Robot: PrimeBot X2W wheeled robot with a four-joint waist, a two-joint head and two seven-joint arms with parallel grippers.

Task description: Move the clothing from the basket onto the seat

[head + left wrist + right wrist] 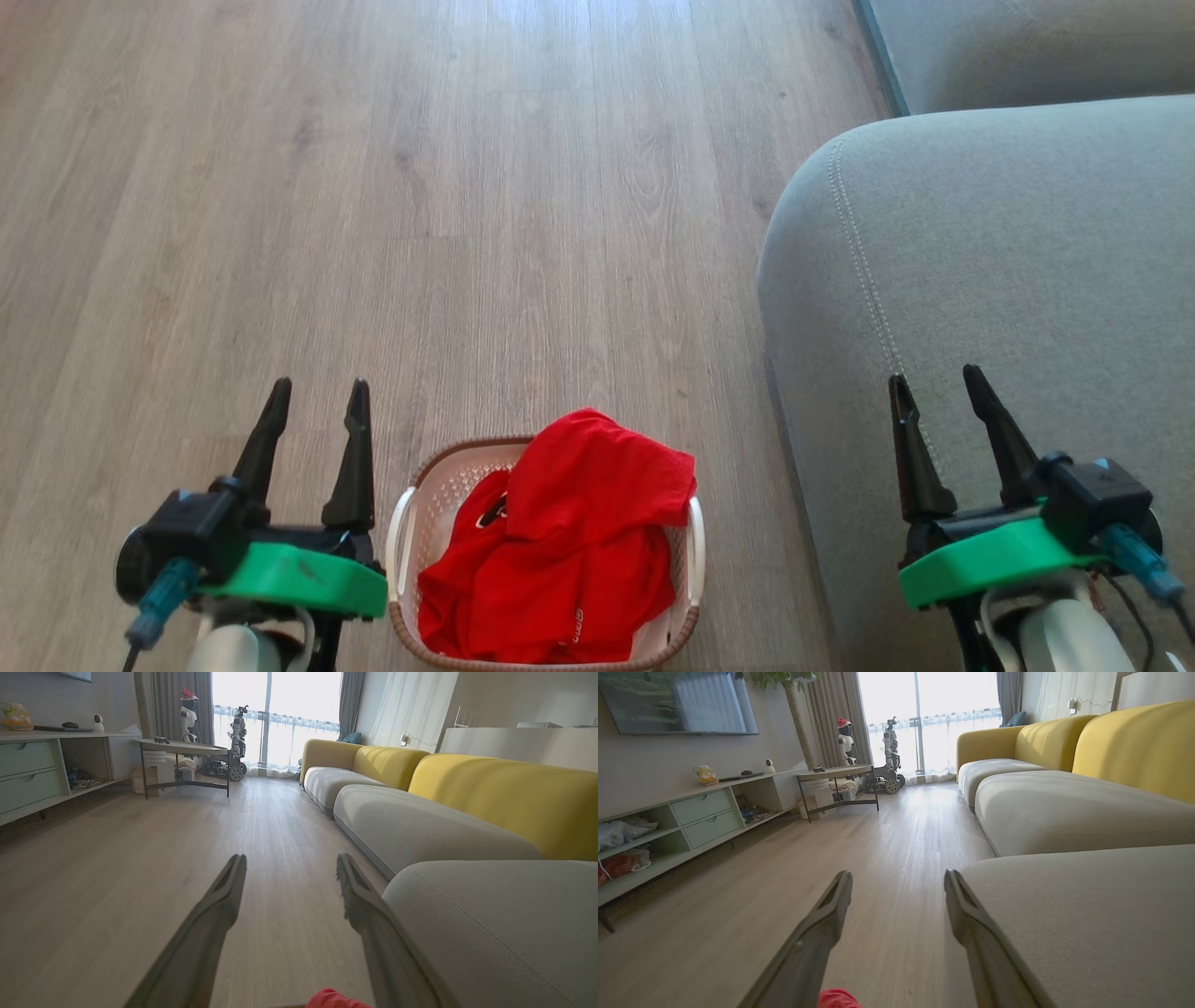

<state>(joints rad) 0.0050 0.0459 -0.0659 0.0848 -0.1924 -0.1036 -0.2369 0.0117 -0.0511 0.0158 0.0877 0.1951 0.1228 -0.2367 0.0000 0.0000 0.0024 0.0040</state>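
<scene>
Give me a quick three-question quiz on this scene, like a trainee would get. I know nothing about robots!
1. True or false: the red clothing already lies on the grey seat.
2. Multiple choice: where is the basket?
A) On the wooden floor, between the left gripper and the seat.
B) On top of the seat.
C) On a shelf.
3. Fill in the blank: the left gripper and the right gripper hold nothing, and the jaws of both are ____.

Key: 1 false, since the clothing is piled in the basket; 2 A; 3 open.
</scene>
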